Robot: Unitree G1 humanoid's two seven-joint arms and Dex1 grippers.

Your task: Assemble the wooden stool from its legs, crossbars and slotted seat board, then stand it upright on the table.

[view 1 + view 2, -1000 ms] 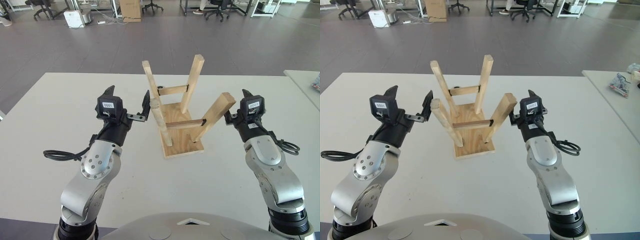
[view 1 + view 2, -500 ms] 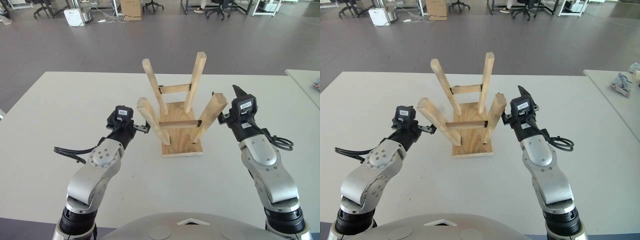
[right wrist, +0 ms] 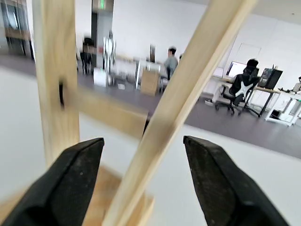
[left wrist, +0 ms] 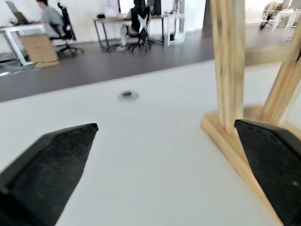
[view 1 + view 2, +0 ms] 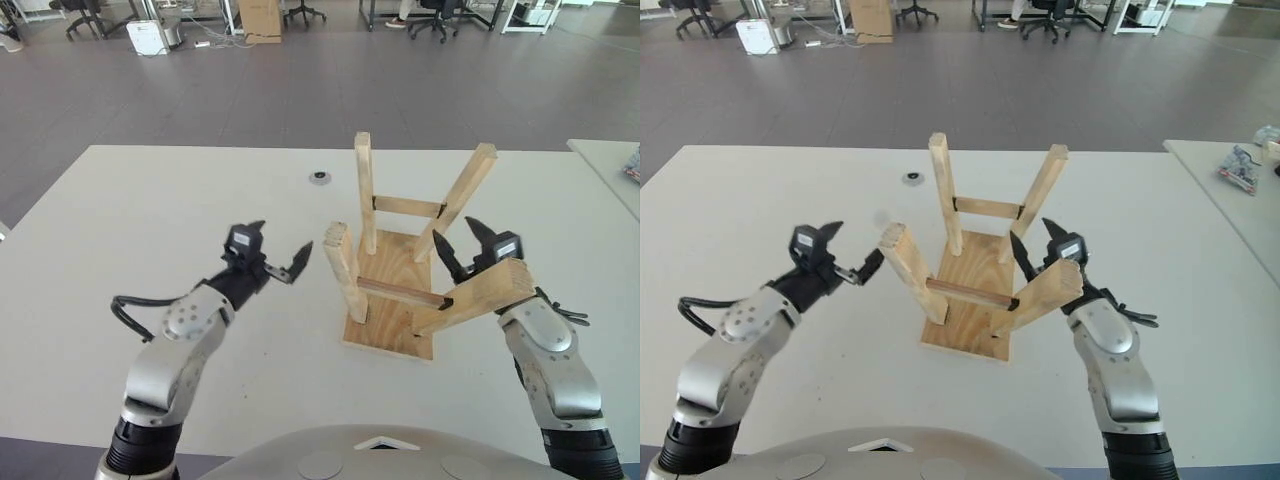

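The pale wooden stool point(image 5: 392, 312) stands upside down on the white table point(image 5: 150, 200), its oblong slotted seat board point(image 5: 962, 330) flat on the top and all 4 legs pointing up. 2 crossbars join the legs, a light 1 point(image 5: 405, 207) at the back and a darker 1 point(image 5: 395, 292) at the front.

The left gripper point(image 5: 278, 250) hovers just beside the near-left leg point(image 5: 342, 270), jaws spread wide and holding nothing. The right gripper point(image 5: 460, 245) is also spread and empty, sitting behind the slanted near-right leg point(image 5: 470, 295), which partly hides it.

A small dark round object point(image 5: 320, 178) lies on the table behind the stool, well apart from it. A second table edge point(image 5: 610, 160) shows at the far right.
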